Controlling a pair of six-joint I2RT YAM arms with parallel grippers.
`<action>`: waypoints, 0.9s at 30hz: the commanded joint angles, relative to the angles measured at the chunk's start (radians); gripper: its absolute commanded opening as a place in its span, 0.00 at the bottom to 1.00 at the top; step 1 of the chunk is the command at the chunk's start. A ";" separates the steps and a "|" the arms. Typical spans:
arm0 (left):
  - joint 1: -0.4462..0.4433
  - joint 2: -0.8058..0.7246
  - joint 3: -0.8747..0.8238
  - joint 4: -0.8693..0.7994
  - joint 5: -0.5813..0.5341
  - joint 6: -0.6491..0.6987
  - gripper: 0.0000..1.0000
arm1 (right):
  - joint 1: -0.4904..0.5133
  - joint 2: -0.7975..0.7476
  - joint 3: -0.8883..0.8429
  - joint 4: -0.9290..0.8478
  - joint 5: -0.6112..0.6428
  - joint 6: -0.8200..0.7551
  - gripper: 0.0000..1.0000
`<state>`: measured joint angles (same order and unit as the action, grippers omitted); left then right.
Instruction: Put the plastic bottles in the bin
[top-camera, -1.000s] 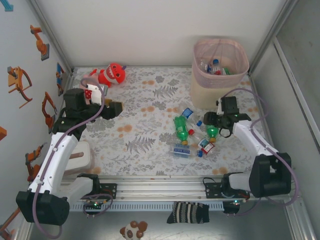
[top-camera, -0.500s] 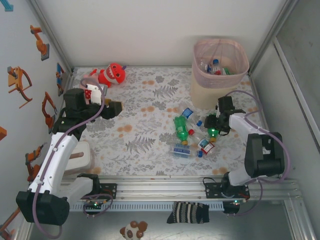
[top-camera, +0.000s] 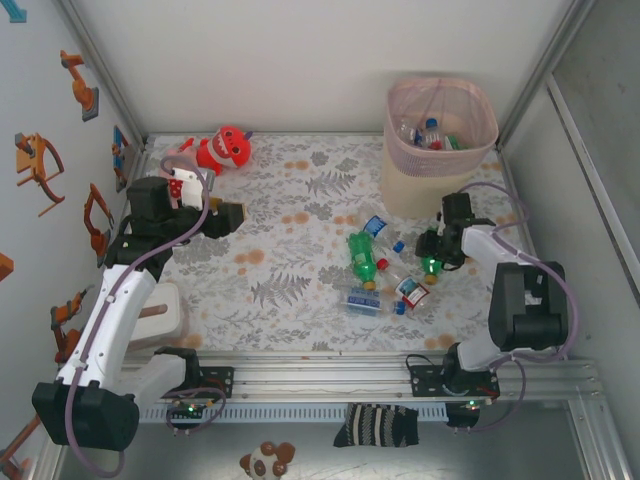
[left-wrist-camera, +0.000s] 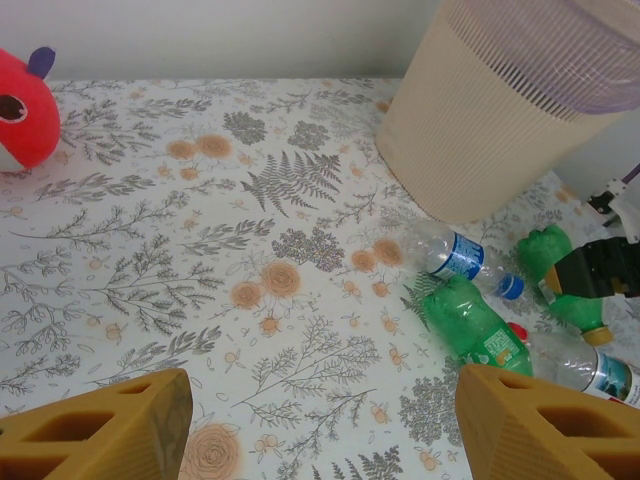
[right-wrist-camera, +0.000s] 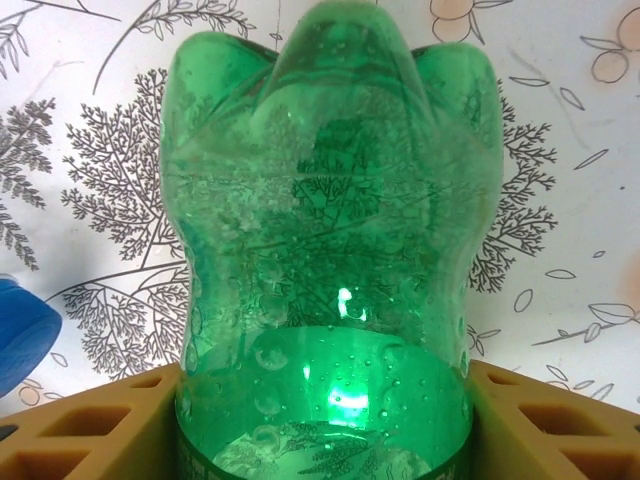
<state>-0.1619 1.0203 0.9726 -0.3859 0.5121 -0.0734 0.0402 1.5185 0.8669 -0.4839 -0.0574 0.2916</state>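
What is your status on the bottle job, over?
Left fingers open, empty. Right fingers shut on clear green plastic bottle. Pink-rimmed cream bin just beyond it, some bottles already inside. More bottles loose on floral cloth.

Tally from my station.

One bin (top-camera: 415, 190). The bottles inside the bin (top-camera: 428, 135) are several, too jumbled for me to number.

On the counter (top-camera: 300, 180) I make five bottles:
- Green, two: both orange-capped green bottles (top-camera: 430, 266).
- Clear, three: blue-capped clear bottle (top-camera: 375, 226), red-labelled clear bottle (top-camera: 412, 292), blue-labelled clear bottle (top-camera: 363, 300).

One red plush toy (top-camera: 225, 148); something pink sits beside it, and I can't tell what.

Two hands: left hand (top-camera: 235, 218), right hand (top-camera: 432, 252).
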 joint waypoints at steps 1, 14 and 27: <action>0.007 -0.014 -0.006 0.002 -0.003 0.005 0.70 | -0.006 -0.068 0.033 -0.047 0.035 -0.008 0.62; 0.014 0.004 -0.014 0.009 -0.020 0.010 0.70 | -0.008 -0.320 0.277 -0.335 0.071 -0.024 0.61; 0.030 0.024 -0.020 0.020 -0.032 0.014 0.69 | -0.007 -0.232 0.759 -0.444 0.076 -0.092 0.61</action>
<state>-0.1406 1.0412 0.9577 -0.3809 0.4858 -0.0731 0.0402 1.2449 1.5398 -0.9009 -0.0002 0.2367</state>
